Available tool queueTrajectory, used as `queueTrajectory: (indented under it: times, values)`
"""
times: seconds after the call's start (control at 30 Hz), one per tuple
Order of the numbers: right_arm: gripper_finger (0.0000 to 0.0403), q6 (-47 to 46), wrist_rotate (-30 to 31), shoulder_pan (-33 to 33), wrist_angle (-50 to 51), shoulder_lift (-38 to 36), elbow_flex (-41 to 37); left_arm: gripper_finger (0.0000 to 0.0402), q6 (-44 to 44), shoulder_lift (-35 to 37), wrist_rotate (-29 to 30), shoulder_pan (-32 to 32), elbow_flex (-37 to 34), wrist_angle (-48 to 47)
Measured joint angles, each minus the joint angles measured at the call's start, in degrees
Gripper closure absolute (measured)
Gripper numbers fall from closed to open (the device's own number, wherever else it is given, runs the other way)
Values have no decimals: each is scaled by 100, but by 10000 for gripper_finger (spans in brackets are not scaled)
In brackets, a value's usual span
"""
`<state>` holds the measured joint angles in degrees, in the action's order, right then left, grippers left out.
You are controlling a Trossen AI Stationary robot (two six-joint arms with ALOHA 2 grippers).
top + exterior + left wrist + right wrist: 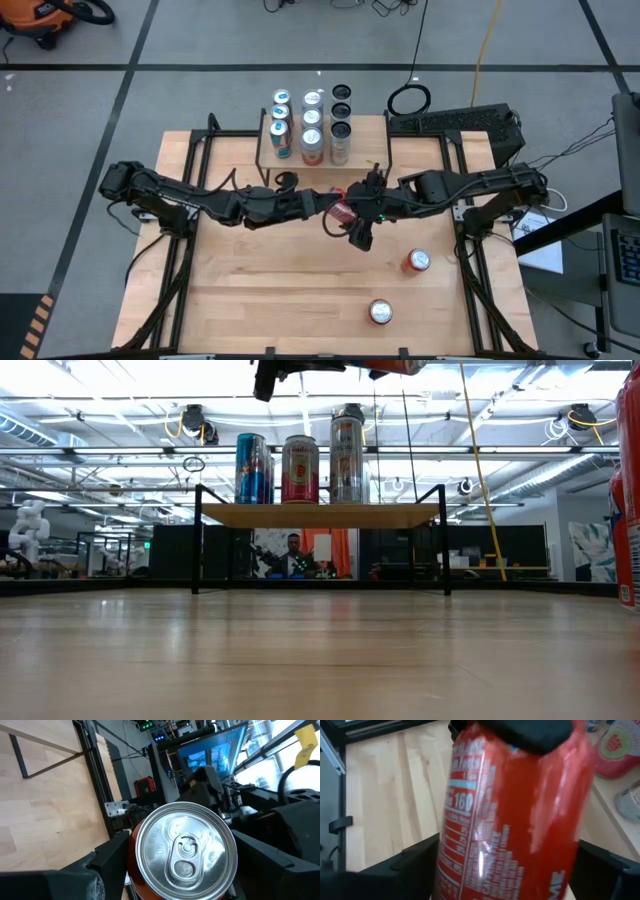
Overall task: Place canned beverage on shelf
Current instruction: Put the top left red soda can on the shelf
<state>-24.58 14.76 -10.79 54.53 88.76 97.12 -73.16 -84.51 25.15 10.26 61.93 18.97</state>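
Red can (341, 211) held above the table; wooden shelf (267, 158) carries nine cans.

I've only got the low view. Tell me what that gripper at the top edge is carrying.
Observer: The left gripper is clamped on a red can.
Operator: Give me the right arm.
Observer: The right gripper is at that same can, above mid-table in front of the shelf.
Operator: List what's loose on the table.
Observer: Right of centre stand a spare can and, nearer the front edge, a front can.
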Motion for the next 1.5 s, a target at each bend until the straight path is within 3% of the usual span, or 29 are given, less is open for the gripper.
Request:
queueTrajectory:
  times: [0.33,0.47,0.63,0.87,1.27,1.5]
  values:
    - [125,63,-4,0,19,1,0,116,-1,0,-4,0,0,1]
    - [122,20,-4,-2,19,1,0,110,50,0,-11,0,0,1]
    - [115,-43,-190,0,23,1,0,64,330,0,45,5,0,64]
    - [116,-139,-734,7,93,-94,-2,6,764,9,86,-2,7,389]
    - [117,-129,-1681,235,-35,-814,-2,7,1861,307,173,-4,9,746]
    - [117,-116,-2895,515,-835,-1318,-2,7,2847,407,156,-4,9,1720]
